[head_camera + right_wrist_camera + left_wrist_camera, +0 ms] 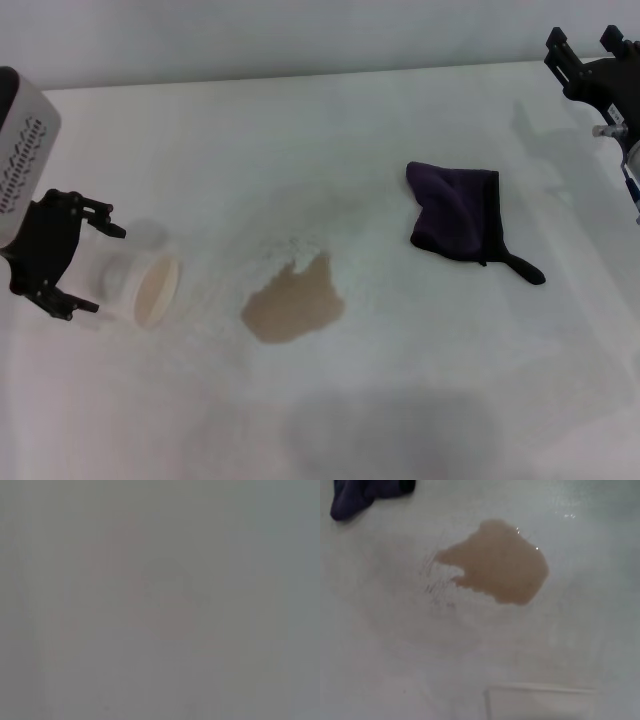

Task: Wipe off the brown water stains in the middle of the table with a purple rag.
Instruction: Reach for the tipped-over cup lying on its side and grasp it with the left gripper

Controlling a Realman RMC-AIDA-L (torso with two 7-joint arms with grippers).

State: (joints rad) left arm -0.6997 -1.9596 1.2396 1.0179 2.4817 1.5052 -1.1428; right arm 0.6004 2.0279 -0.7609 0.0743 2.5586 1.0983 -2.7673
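Note:
The brown water stains (293, 305) form a tan blotch on the white table (420, 380), near its middle; they also show in the left wrist view (495, 562). The purple rag (455, 210) lies crumpled to the stain's right and a little farther back, its black loop trailing toward the front right; a corner of it shows in the left wrist view (350, 497). My left gripper (100, 268) is at the left edge, open, its fingers straddling the closed end of a white paper cup (140, 285) lying on its side. My right gripper (588, 45) hangs open and empty at the far right, above and behind the rag.
The cup's mouth faces the stain; part of the cup shows in the left wrist view (540, 702). The table's far edge (300, 82) meets a pale wall. A grey shadow patch (390, 430) lies at the front. The right wrist view shows only plain grey.

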